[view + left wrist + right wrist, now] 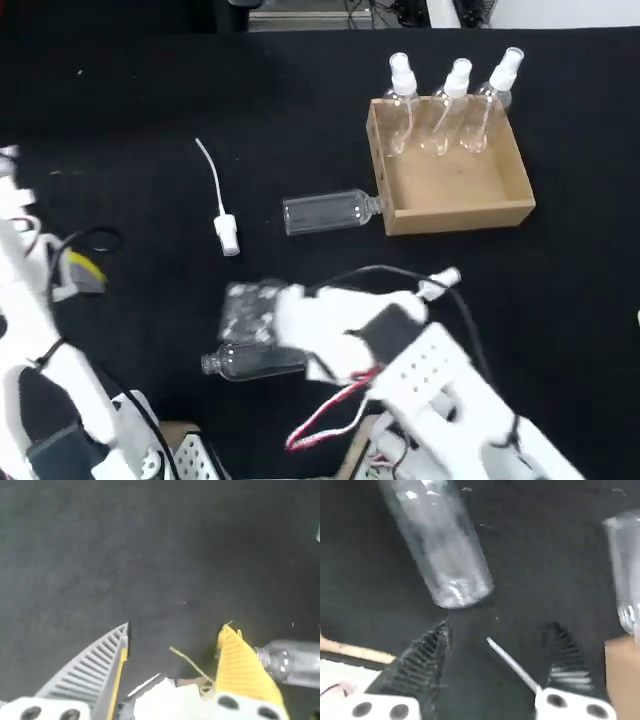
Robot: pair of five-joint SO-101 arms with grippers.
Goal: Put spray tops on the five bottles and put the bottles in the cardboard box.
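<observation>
Seen from above, a black bench (pixel 120 100) carries a box (pixel 455 190) at 2 o'clock. Three capped bottles (pixel 448 110) lean against the box's far wall with their spray tops on, so three of the five look finished.

A bare bottle (pixel 328 213) lies on its side at the box's 9 o'clock, its open neck just beside the box wall. A second bare bottle (pixel 252 362) lies on its side at the bench's 7 o'clock, with its neck toward 9 o'clock. One loose spray top (pixel 227 232) lies on the bench at 9 o'clock of the first bare bottle and apart from it, its thin tube running toward 12 o'clock. A fifth spray top lies on the bench beside the right pincer.

The right pincer (pixel 498 626) is spread and grips nothing. The base of a bottle lies just ahead of its fingers, but which bare bottle it is cannot be told. The left pincer (pixel 176 629) is also spread and holds nothing, with a bottle neck just beside its yellow finger.

Still to do, by this reading, is to fit tops on both bare bottles and then put each one in the box.
</observation>
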